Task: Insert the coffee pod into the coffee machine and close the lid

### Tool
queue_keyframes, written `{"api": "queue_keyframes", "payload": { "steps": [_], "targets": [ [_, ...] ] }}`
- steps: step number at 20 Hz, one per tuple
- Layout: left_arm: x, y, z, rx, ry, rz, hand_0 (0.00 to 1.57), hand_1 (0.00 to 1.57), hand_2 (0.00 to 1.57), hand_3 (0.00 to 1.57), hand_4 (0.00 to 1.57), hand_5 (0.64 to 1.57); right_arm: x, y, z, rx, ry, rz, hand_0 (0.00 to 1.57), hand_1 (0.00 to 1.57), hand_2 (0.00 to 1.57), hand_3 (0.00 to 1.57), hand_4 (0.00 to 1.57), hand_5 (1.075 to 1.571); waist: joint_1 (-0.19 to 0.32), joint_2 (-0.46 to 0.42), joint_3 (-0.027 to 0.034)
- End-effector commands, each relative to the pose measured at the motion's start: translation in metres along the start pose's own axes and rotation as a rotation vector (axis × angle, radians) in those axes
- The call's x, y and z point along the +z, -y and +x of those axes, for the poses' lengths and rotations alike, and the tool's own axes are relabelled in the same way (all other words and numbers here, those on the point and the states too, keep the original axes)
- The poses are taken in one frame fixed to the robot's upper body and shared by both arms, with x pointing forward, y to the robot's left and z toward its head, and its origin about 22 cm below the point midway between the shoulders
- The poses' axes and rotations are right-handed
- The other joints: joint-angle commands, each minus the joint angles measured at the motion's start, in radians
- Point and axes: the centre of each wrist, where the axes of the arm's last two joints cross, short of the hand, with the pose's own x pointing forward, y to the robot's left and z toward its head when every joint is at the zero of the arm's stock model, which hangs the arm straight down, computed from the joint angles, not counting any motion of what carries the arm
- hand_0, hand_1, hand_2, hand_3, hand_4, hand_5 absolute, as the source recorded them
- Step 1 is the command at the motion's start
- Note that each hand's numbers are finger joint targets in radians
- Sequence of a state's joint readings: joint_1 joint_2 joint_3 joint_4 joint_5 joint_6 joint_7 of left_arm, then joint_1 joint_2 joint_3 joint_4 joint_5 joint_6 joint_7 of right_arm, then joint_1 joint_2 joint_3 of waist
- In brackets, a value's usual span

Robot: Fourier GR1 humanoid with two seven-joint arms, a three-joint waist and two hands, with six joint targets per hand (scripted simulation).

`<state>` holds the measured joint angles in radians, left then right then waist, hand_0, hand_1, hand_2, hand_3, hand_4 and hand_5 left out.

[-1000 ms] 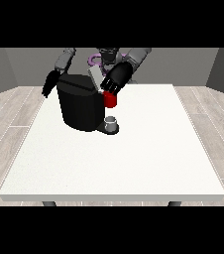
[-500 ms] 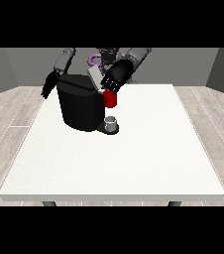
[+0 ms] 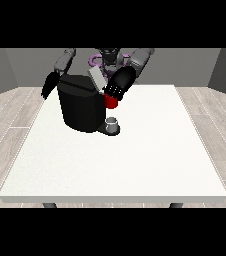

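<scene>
The black coffee machine [image 3: 82, 107] stands on the white table [image 3: 135, 160] at the back left. Its grey lid [image 3: 96, 79] is tilted up over the top. The hand at the view's right [image 3: 119, 85] hangs just right of the lid, its fingers stretched down towards the lid's edge and holding nothing that shows. A red thing at the machine [image 3: 111, 102] sits right below that hand. A small grey thing [image 3: 113, 123] stands on the machine's base. The hand at the view's left [image 3: 50, 86] hangs open beside the machine's left side.
The machine takes up the back left part of the table. The table's front edge [image 3: 115, 199] runs across the lower part of the view. Grey floorboards surround the table.
The hand at the view's right rose a little, then came back down to the lid's right edge. The hand at the view's left has barely moved.
</scene>
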<state>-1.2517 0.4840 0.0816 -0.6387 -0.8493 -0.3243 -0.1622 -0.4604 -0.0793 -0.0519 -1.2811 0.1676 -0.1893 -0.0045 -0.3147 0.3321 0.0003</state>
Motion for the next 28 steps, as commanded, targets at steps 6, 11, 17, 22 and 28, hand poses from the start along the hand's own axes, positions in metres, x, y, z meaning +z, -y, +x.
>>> {"api": "queue_keyframes", "payload": {
  "steps": [6,11,17,22,28],
  "targets": [
    [0.0,-0.006,-0.004,0.03,0.039,0.077,1.15,1.15,1.15,0.95,0.0,1.571,-0.001,-0.013,0.012,-0.011,-0.011,0.011,0.0,0.0,0.0,0.0,0.0,1.571,-0.013,0.03,-0.0005],
    [0.004,-0.031,-0.003,0.028,0.062,0.129,1.24,1.24,1.2,0.97,0.0,1.571,-0.003,-0.018,0.02,-0.002,0.016,0.002,0.0,0.0,0.0,0.0,0.04,1.571,-0.023,0.043,-0.0003],
    [-0.001,-0.018,0.009,-0.035,0.082,0.143,1.22,1.22,1.17,0.89,0.0,1.571,-0.005,0.0,0.008,0.027,0.01,0.013,0.0,0.0,0.0,0.0,0.1,1.571,-0.022,0.049,0.0002],
    [0.012,-0.013,-0.023,-0.085,0.073,0.118,0.92,0.92,0.98,0.69,0.0,1.571,0.007,0.0,0.006,0.04,-0.015,0.032,0.0,0.0,0.0,0.0,0.22,1.571,-0.031,0.016,-0.0004],
    [0.009,-0.033,-0.01,-0.123,0.061,0.174,0.0,0.0,0.63,0.51,0.0,1.571,-0.009,-0.006,0.025,0.04,0.032,-0.013,0.0,0.0,0.0,0.0,0.16,1.571,-0.029,0.08,-0.0003]
  ]
}}
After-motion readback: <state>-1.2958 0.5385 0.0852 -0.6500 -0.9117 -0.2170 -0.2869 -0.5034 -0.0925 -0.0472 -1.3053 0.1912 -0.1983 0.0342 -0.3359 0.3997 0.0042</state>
